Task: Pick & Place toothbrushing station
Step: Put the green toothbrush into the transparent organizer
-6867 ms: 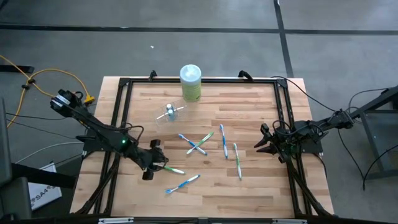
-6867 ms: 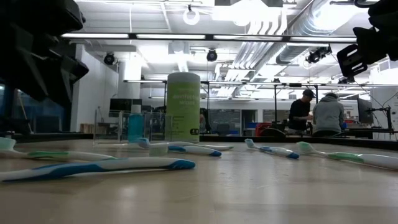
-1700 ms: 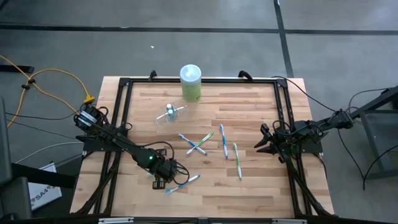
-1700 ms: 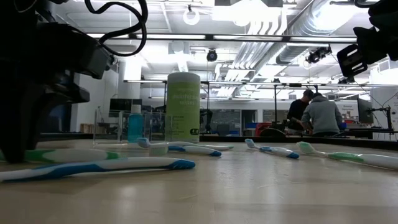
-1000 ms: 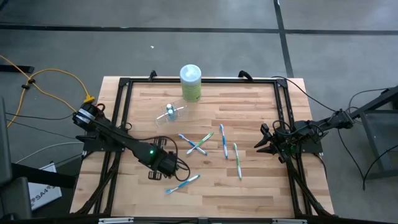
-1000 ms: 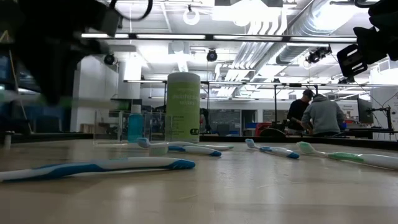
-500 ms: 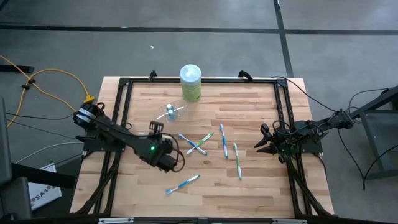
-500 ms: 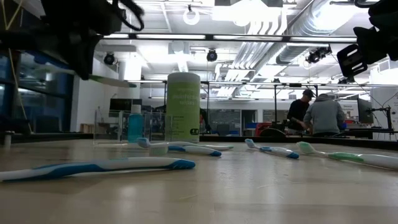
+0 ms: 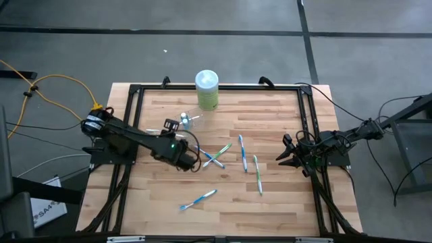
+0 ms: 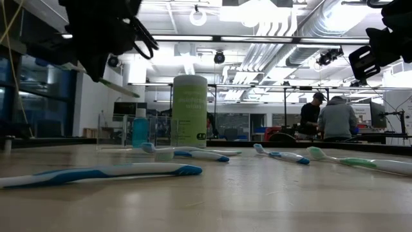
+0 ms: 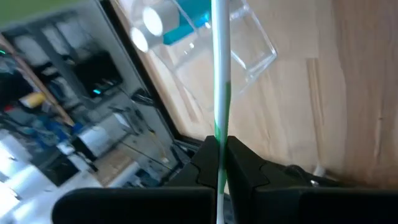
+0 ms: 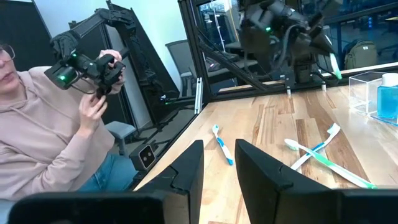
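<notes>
My left gripper (image 9: 190, 156) hangs above the table's left middle, shut on a white and green toothbrush (image 11: 219, 93), near a clear cup (image 9: 182, 123) that has a blue item inside. In the low view the toothbrush (image 10: 122, 89) shows under the dark gripper. Several more toothbrushes lie flat on the wood: a crossed pair (image 9: 214, 156), a blue one (image 9: 241, 152), a green one (image 9: 257, 174) and a blue one (image 9: 198, 198). My right gripper (image 9: 283, 156) waits at the table's right edge; its fingers (image 12: 186, 168) stand apart with nothing between them. My left gripper pinches the toothbrush's handle (image 11: 219, 144) between its two fingers. The brush runs along the fingers and sticks out ahead of their tips toward the cup. It is lifted clear of the table and slants in the low view.
A tall canister with a pale green lid (image 9: 206, 89) stands at the far edge behind the cup. A black frame (image 9: 135, 91) runs around the wooden top. A person (image 12: 56, 124) with a hand-held device sits beyond the table in the right wrist view.
My left gripper has carried the green toothbrush from the near left part of the table toward the far edge and the cup, rising as it went. The brush stays clear of the wood in its shut fingers. The right arm has kept still.
</notes>
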